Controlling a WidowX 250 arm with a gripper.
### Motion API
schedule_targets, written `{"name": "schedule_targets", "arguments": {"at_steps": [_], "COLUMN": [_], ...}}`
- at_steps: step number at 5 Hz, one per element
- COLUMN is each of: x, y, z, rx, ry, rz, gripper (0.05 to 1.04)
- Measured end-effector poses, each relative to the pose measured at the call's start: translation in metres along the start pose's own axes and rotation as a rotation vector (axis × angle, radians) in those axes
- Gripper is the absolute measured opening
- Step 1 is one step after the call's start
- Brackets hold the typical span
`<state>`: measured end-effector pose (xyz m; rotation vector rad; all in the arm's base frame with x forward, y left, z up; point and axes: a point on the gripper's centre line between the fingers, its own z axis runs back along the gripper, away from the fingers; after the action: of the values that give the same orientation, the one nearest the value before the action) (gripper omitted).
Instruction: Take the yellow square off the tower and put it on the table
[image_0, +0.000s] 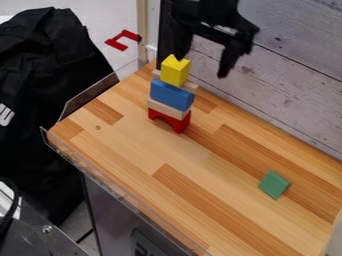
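Observation:
Above and behind the tower, at the top of the view, hangs the black gripper (202, 65), its two fingers spread wide open. The left finger comes down right behind the yellow block (175, 71); the right one hangs to the block's right, apart from it. That yellow block tops the tower, standing on a thin wooden piece (190, 86). Below come a blue block (172, 95), another wooden block (167, 108) and a red arch (169, 121) on the wooden table (200, 170). Whether the left finger touches the yellow block, I cannot tell.
A green block (274, 184) lies on the table at the right. Clear plastic edging (110, 179) runs along the table's left and front sides. A grey plank wall (287, 90) rises behind, and black cloth (47, 100) hangs at the left.

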<state>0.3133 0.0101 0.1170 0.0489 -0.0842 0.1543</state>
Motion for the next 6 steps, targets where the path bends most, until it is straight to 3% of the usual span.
{"name": "schedule_targets", "arguments": {"at_steps": [1, 4, 6], "x": [0.008, 0.012, 0.012], "y": [0.019, 0.040, 0.047], "z": [0.000, -0.020, -0.022], "rx": [-0.015, -0.055, -0.071], "ry": [-0.004, 0.082, 0.097], "rz": [0.045, 0.078, 0.099], "gripper": [1.000, 1.000, 1.000]}}
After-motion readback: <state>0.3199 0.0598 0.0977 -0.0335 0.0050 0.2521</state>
